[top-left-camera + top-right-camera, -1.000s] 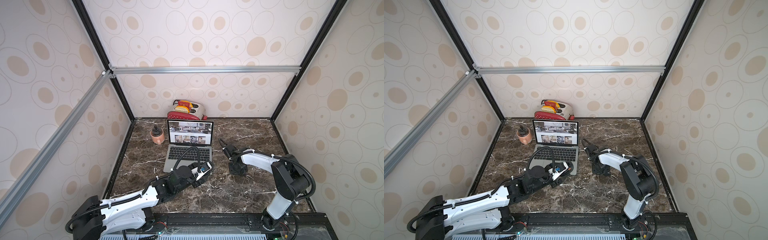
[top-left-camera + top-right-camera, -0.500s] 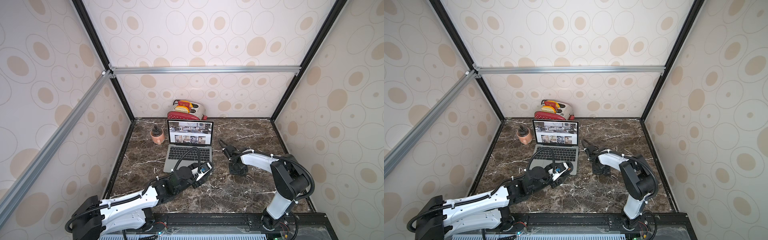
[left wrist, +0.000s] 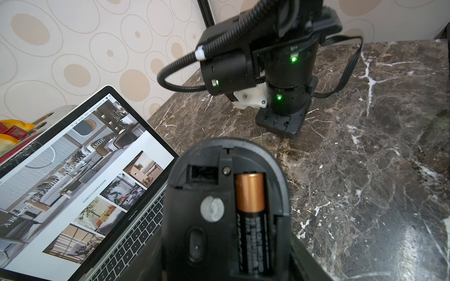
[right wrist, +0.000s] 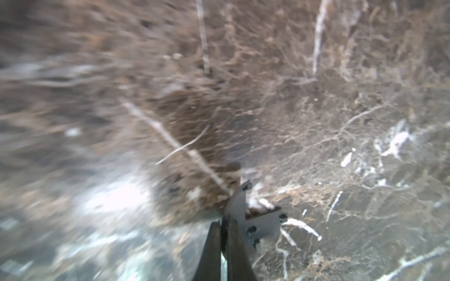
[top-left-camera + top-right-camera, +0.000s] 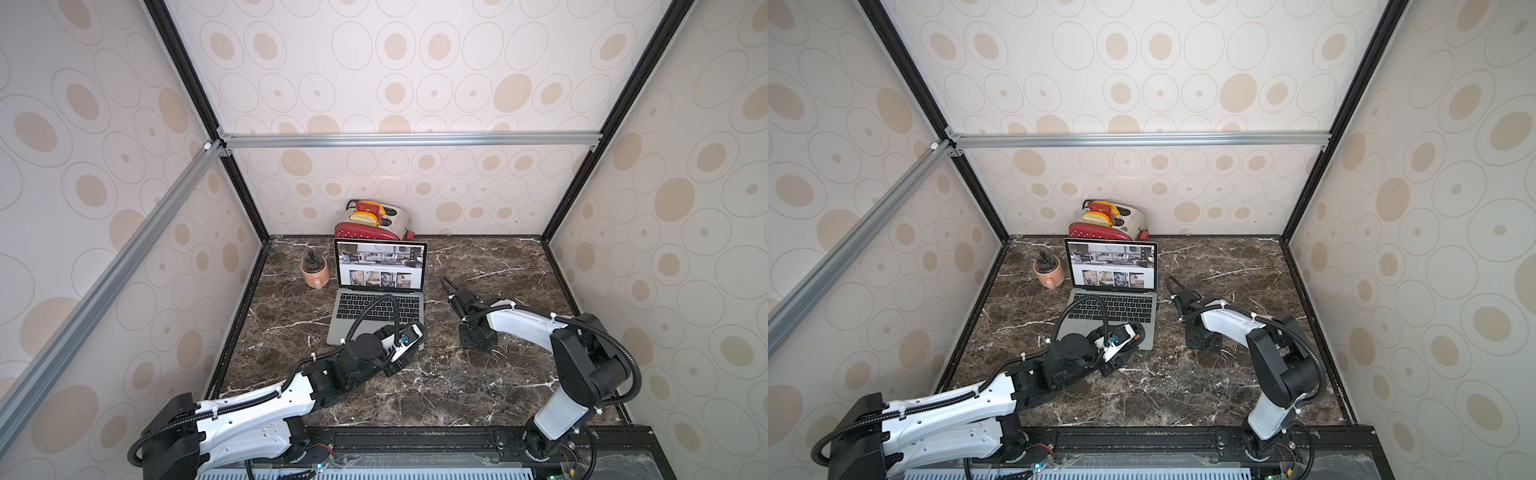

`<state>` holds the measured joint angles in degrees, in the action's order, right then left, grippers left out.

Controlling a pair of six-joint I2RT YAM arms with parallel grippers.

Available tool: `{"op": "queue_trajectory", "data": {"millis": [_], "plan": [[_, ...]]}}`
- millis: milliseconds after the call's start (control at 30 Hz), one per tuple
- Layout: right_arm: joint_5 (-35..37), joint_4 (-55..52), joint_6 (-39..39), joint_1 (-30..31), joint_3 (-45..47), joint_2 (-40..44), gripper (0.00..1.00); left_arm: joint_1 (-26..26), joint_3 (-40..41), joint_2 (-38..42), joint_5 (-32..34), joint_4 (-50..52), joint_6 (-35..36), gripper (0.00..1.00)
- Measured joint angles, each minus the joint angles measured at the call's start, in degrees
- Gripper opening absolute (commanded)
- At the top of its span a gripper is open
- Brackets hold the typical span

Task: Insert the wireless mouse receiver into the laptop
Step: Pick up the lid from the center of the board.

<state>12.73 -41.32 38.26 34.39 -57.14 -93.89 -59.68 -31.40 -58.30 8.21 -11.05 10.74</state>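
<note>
— Dark marble desk (image 5: pixel 498 266), spotted walls on three sides. Where's the laptop (image 5: pixel 374 305)?
— Open in the middle of the desk, screen lit and facing me. Toaster (image 5: pixel 374 222) behind it, mug (image 5: pixel 316 272) off its left edge.
— Your left hand (image 5: pixel 398 360)?
— Clenched on the mouse (image 3: pixel 226 206), over the laptop's near right corner. The mouse is belly-up, with the battery (image 3: pixel 250 194) in its bay and an open slot (image 3: pixel 201 174) beside it.
— And the right hand (image 4: pixel 224 226)?
— Low over the desk, just right of the laptop and apart from its edge. My fingers are pinched tight on one edge of the mouse's battery cover, and its clipped part sticks out sideways. Whether it touches the marble, I cannot tell.
</note>
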Motion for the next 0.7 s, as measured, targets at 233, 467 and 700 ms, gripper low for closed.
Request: {"op": "queue_trajectory", "data": {"millis": [233,467,700], "plan": [[-20.24,2.10,-5.49,-5.70,-3.30,14.16,0.00,0.26,0.00,0.00,-1.29,0.02,-0.07,0.00],[-48.09,9.62,-2.91,-10.47,-4.24,25.18,0.00,2.82,-0.02,-0.33,-5.14,-0.02,-0.22,0.00],[-69.75,28.52,12.44,-11.13,-1.90,28.70,0.00,3.48,-1.49,-1.57,-7.56,0.15,1.20,0.00]]}}
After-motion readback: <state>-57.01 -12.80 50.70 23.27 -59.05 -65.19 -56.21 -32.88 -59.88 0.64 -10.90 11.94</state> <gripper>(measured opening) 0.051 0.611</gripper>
